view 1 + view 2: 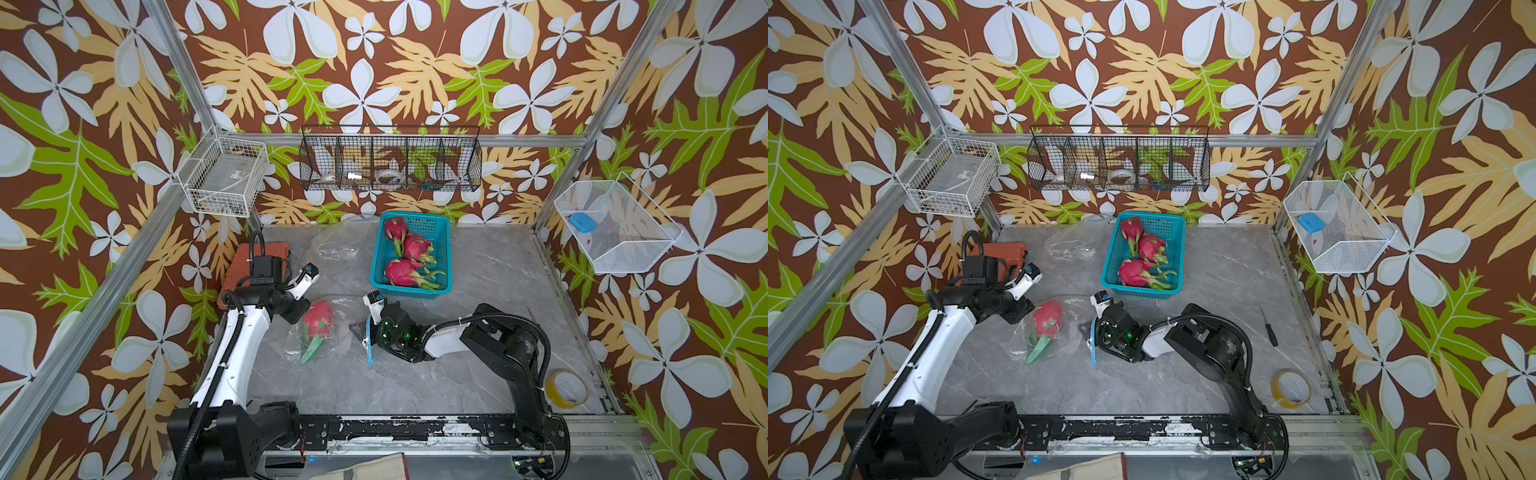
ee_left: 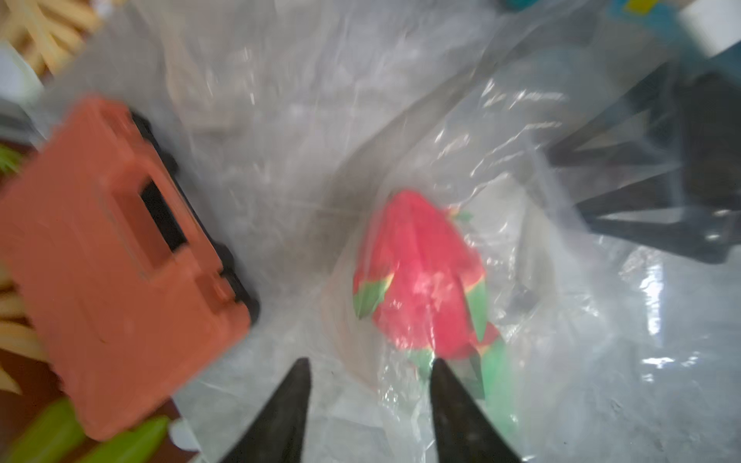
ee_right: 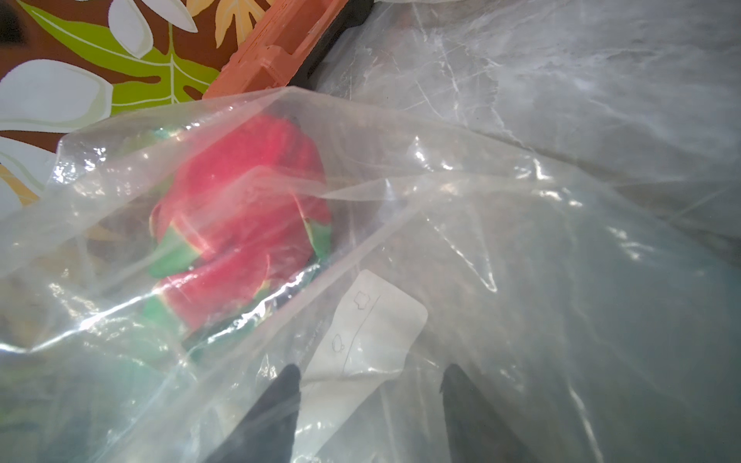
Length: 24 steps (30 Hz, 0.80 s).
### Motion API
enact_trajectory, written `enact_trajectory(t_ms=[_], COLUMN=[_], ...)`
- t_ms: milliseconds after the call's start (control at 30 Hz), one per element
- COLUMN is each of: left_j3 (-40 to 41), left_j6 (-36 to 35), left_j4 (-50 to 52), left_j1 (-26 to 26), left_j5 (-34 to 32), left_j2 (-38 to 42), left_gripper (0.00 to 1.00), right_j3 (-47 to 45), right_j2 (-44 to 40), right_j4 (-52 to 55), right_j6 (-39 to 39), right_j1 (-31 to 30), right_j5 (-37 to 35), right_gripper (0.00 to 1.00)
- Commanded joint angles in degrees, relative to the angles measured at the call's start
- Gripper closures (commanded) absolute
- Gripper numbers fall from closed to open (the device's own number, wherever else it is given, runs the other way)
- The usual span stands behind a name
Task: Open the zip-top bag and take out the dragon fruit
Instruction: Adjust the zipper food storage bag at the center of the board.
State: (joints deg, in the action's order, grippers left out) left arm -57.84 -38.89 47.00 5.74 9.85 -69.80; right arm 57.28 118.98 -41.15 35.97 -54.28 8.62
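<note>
A bright red dragon fruit [image 1: 318,318] with green tips lies inside a clear zip-top bag [image 1: 347,309] at the left of the table. The bag's blue zip strip [image 1: 368,345] stands up by my right gripper [image 1: 356,329]. In the right wrist view this gripper [image 3: 372,368] is open, with its fingers veiled by the bag's plastic and a white label [image 3: 373,320] between them. My left gripper [image 2: 371,362] is open just short of the fruit [image 2: 421,272], over the plastic. Three magenta dragon fruits [image 1: 409,253] lie in a teal basket [image 1: 444,232].
An orange case [image 1: 257,257] sits behind the left arm. A second, empty clear bag [image 1: 332,245] lies left of the basket. A yellow tape roll [image 1: 567,388] and a screwdriver [image 1: 1268,326] lie at the right. Wire baskets [image 1: 390,162] hang on the walls.
</note>
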Motion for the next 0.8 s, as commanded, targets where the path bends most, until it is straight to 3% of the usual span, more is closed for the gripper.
enact_trajectory(t_ms=[0, 67, 133, 267, 367, 500, 767], left_j3=[3.2, 4.8, 3.8, 1.4, 1.7, 1.9, -9.0], left_j6=[4.9, 6.0, 7.0, 7.4, 4.5, 1.6, 3.2], left_j4=[0.3, -3.6, -4.1, -3.1, -3.7, -4.1, -3.0], left_j1=[2.3, 2.5, 3.0, 3.1, 3.1, 1.6, -15.9], left_j5=[2.7, 1.5, 4.4, 9.0, 8.6, 9.1, 3.3], left_j2=[-1.7, -2.8, -4.6, -8.1, -7.4, -4.5, 0.3], left_gripper=[0.2, 0.22, 0.28, 0.75, 1.0, 1.0, 1.0], right_j3=[0.3, 0.3, 0.2, -0.6, -1.0, -1.4, -1.1], right_j2=[-0.1, -0.2, -0.5, -0.7, -0.8, -0.6, -0.4], right_j4=[-1.1, -1.0, -0.8, -1.5, -1.7, -2.5, -3.7], right_j6=[-0.7, -1.0, -1.2, -0.9, -0.8, -0.5, 0.1], right_j1=[0.0, -0.1, -0.3, -0.4, -0.4, -0.4, -0.4], right_j5=[0.3, 0.4, 0.2, 0.1, -0.2, -0.3, -0.4], right_gripper=[0.42, 0.42, 0.43, 0.44, 0.45, 0.44, 0.42])
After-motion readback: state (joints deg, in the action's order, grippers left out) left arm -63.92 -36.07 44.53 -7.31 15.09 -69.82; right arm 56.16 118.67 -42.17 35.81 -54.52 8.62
